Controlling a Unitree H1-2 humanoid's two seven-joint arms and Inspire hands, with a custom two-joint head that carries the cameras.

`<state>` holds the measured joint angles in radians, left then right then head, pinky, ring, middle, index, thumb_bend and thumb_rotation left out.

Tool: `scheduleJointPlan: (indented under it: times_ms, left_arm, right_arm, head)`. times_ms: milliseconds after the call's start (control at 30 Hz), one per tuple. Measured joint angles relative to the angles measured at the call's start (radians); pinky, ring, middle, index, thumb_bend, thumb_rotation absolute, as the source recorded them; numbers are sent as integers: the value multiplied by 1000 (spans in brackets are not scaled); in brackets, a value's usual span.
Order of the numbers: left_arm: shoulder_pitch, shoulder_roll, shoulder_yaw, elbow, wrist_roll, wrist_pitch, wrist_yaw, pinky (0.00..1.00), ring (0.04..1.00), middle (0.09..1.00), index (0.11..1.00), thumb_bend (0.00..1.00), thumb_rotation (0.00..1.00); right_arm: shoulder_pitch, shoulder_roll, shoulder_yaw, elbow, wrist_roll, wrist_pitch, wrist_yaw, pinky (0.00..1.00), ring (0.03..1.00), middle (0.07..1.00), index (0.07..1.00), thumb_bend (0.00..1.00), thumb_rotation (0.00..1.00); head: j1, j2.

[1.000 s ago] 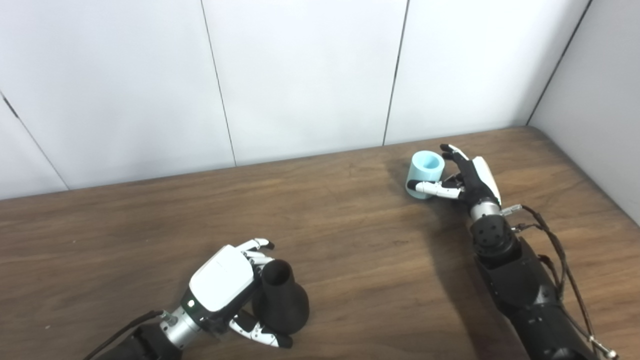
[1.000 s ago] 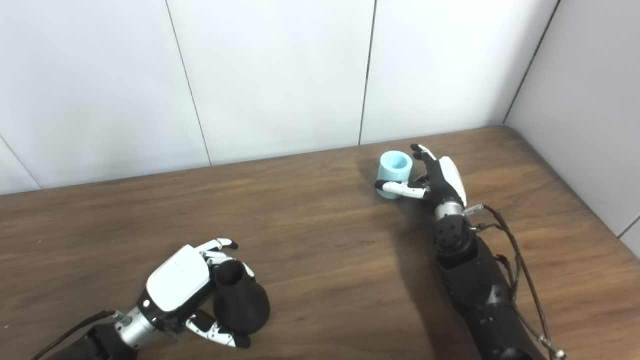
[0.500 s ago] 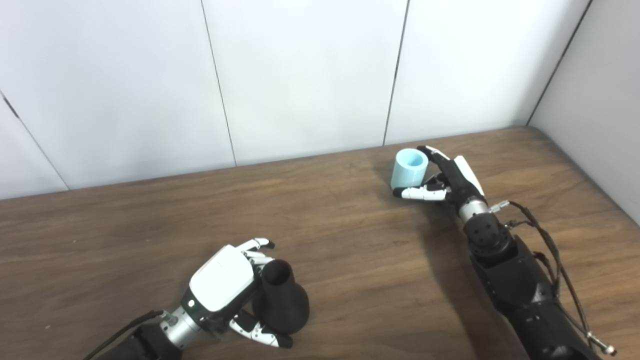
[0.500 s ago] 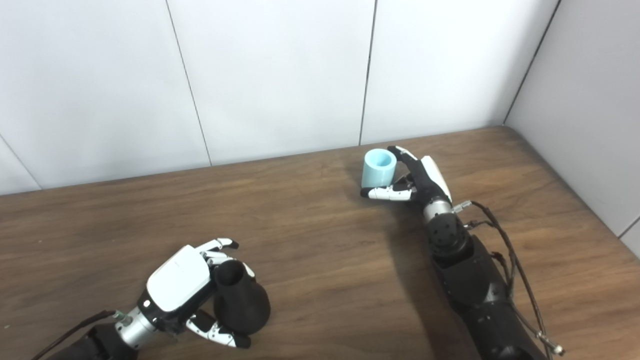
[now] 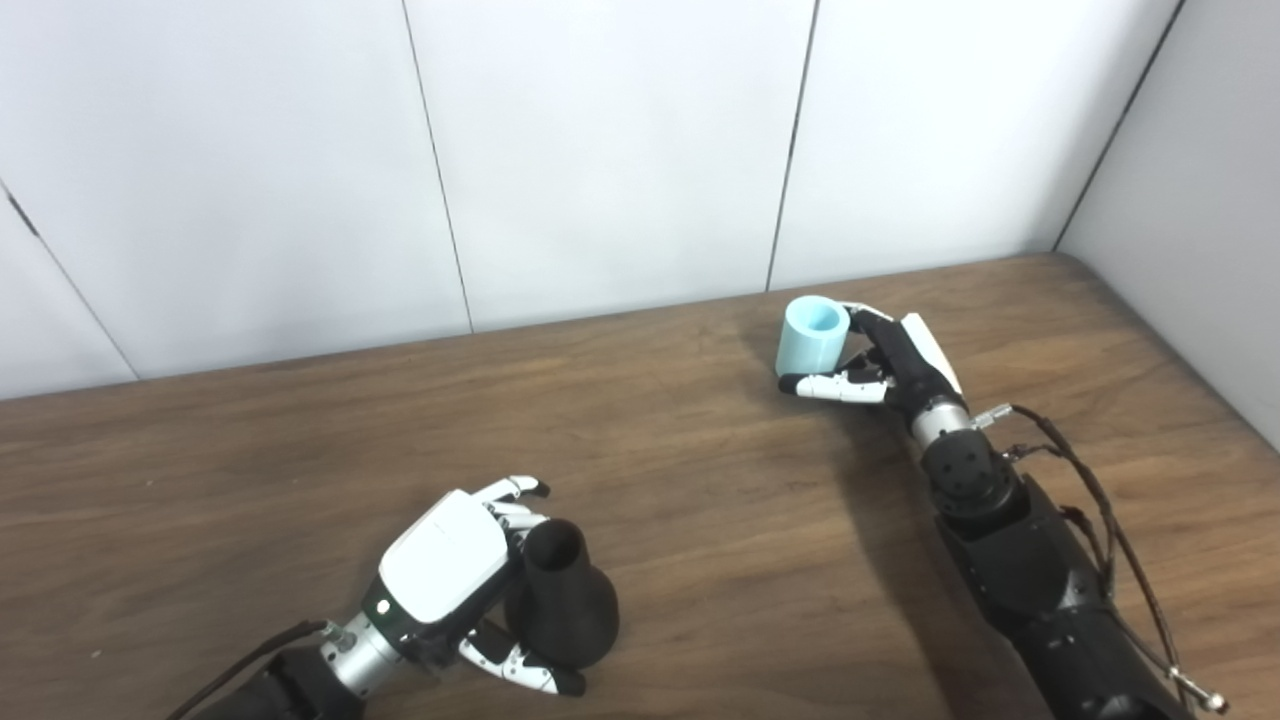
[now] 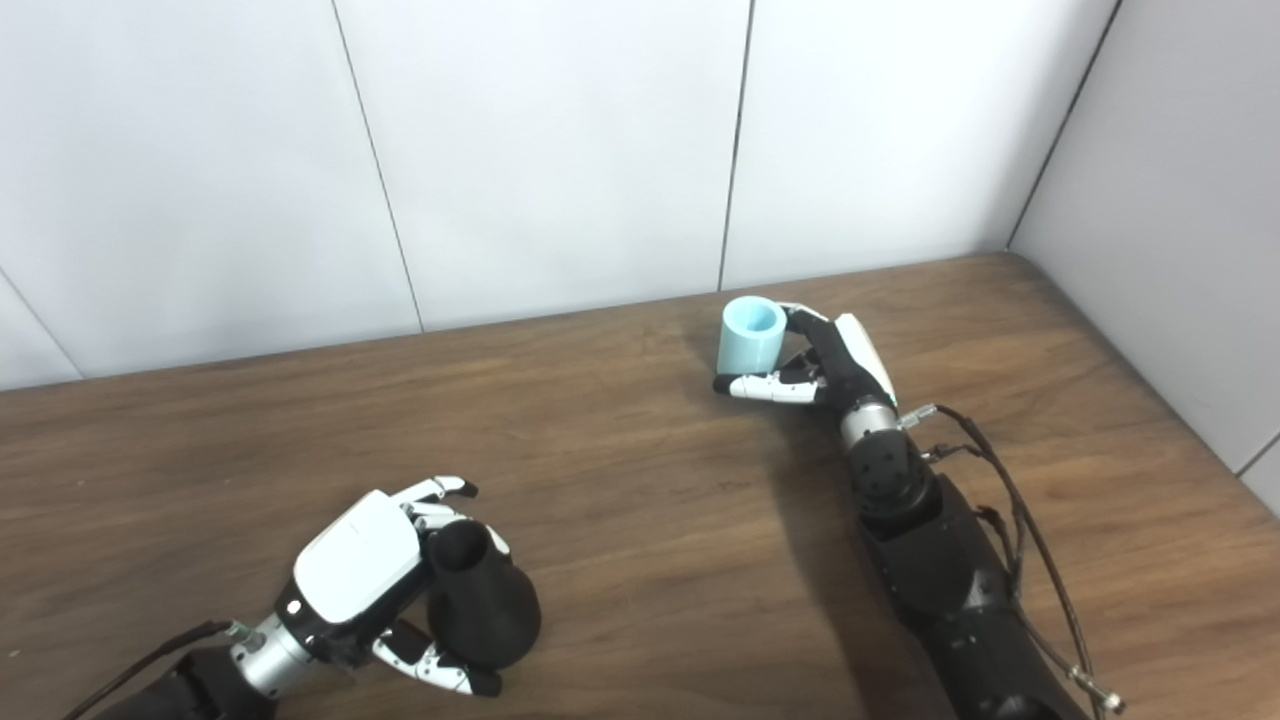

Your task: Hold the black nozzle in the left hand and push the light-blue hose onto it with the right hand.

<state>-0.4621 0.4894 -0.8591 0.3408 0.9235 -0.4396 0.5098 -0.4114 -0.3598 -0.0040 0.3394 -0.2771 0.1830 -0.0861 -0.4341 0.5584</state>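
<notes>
The left robot hand (image 5: 445, 570) lies low at the near edge of the surface (image 5: 700, 500), fingers wrapped around the upright black nozzle (image 5: 560, 595). Well apart, toward the far wall, the right robot hand (image 5: 890, 360) reaches forward with fingers and thumb clasping the light-blue hose (image 5: 810, 335), its opening facing up.

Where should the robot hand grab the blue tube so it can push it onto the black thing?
Probably around its round side wall, from the right, as the right robot hand is doing. The light-blue hose stands upright, open end up; gripping the wall keeps that opening free for the black nozzle.
</notes>
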Motion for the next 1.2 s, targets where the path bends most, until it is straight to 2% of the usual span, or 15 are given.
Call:
scheduleJointPlan:
  times_ms: [200,300,433,600,767,967,1200]
  left_arm:
    - [0,0,0,0,0,0,0,766,502,436,517,517,0]
    - [0,0,0,0,1,0,0,753,497,430,518,517,0]
    - [-1,-1,0,0,2,0,0,742,493,426,519,516,0]
    - [-1,-1,0,0,2,0,0,731,495,426,521,517,0]
    - [-1,-2,0,0,2,0,-1,724,501,429,522,517,0]
    - [-1,-2,0,-1,2,0,-2,724,499,426,523,517,0]
    - [-2,-2,0,-1,2,0,-2,734,501,427,522,517,0]
  right_arm:
    - [0,5,17,4,-34,-4,-37,678,762,763,766,1000,362]
    - [0,7,48,7,-100,-2,-85,708,771,750,764,1000,374]
    - [1,12,78,7,-181,10,-137,738,795,788,780,1000,369]
    - [5,28,84,6,-238,35,-177,795,851,849,811,1000,375]
    - [7,37,84,6,-261,45,-197,808,872,876,829,1000,423]
    - [7,37,80,6,-260,44,-198,798,878,891,858,1000,412]
    - [7,35,78,6,-259,45,-193,790,855,840,808,1000,470]
  head:
    - [-8,0]
    - [-11,2]
    - [-12,2]
    - [-15,2]
    - [-17,2]
    - [-18,2]
    - [-18,2]
